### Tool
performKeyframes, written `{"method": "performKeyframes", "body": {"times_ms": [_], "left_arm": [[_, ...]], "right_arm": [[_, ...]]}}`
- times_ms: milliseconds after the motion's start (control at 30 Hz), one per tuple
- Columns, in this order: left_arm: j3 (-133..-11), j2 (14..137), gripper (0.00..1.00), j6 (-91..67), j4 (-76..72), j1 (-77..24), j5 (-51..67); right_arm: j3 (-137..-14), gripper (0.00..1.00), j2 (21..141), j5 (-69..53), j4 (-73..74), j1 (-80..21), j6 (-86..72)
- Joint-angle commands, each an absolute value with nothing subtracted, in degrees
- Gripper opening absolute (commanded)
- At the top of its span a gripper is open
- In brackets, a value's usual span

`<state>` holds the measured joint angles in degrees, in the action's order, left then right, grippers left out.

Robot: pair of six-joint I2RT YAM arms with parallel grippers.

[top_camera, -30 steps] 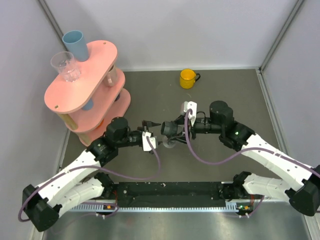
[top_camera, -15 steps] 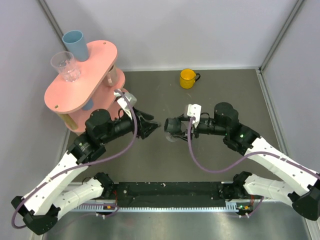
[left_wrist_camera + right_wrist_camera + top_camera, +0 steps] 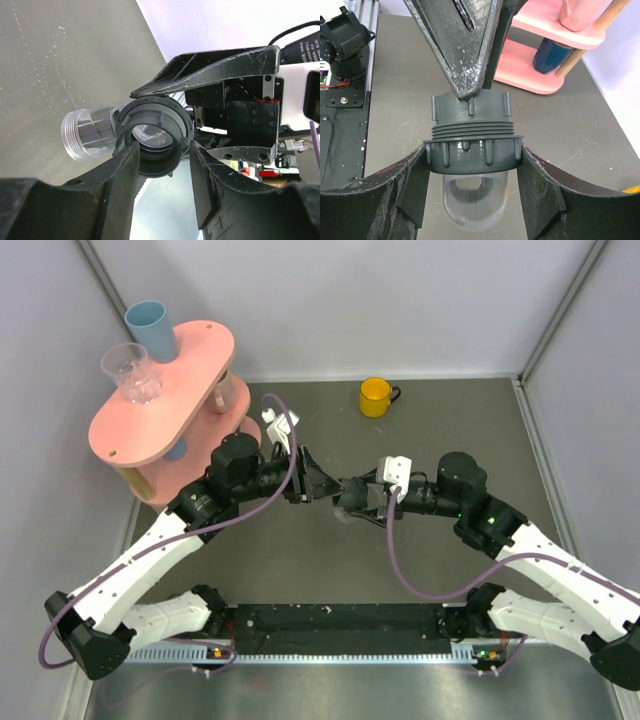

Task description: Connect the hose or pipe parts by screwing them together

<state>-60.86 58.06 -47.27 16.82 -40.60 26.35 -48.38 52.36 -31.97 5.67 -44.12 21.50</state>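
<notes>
The hose or pipe parts point(image 3: 348, 502) hang above the table's middle as one piece. My right gripper point(image 3: 472, 152) is shut on the piece's grey ribbed collar point(image 3: 470, 152), with a clear dome point(image 3: 475, 200) below it. Above the collar are bare threads and the grey ring nut point(image 3: 470, 107). In the left wrist view the nut point(image 3: 152, 135) faces me end-on, and a clear threaded pipe end point(image 3: 87, 132) sticks out to the left. My left gripper point(image 3: 162, 147) straddles the nut's end: one fingertip point(image 3: 125, 160) touches its rim, the other stands slightly clear. From above, the left gripper point(image 3: 318, 485) meets the right gripper point(image 3: 362, 498).
A yellow mug point(image 3: 376, 396) stands at the back of the table. At the back left, a pink tiered stand point(image 3: 165, 390) carries a blue cup point(image 3: 150, 325) and a clear glass point(image 3: 130, 370), close behind my left arm. Grey walls enclose three sides.
My left arm has swung up and right to the nut, its wrist turned, and its jaws have narrowed. The right arm has shifted slightly right, still holding the fitting.
</notes>
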Motion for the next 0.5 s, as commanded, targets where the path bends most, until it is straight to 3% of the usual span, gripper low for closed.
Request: {"method": "performKeyframes", "body": {"times_ms": [0, 300, 467], "left_arm": [[-61.3, 58.1, 0.49, -51.3, 12.8, -40.5, 29.3], [-57.6, 59.0, 0.45, -56.5, 5.7, -40.5, 33.7], [-57.0, 58.9, 0.35, -54.3, 6.0, -40.5, 33.7]], "right_arm": [[-49.0, 0.00, 50.9, -32.3, 2.3, -44.3, 22.3], [-49.1, 0.00, 52.1, -32.1, 2.1, -44.3, 21.4], [-49.8, 0.00, 53.0, -31.7, 2.8, -44.2, 20.5]]}}
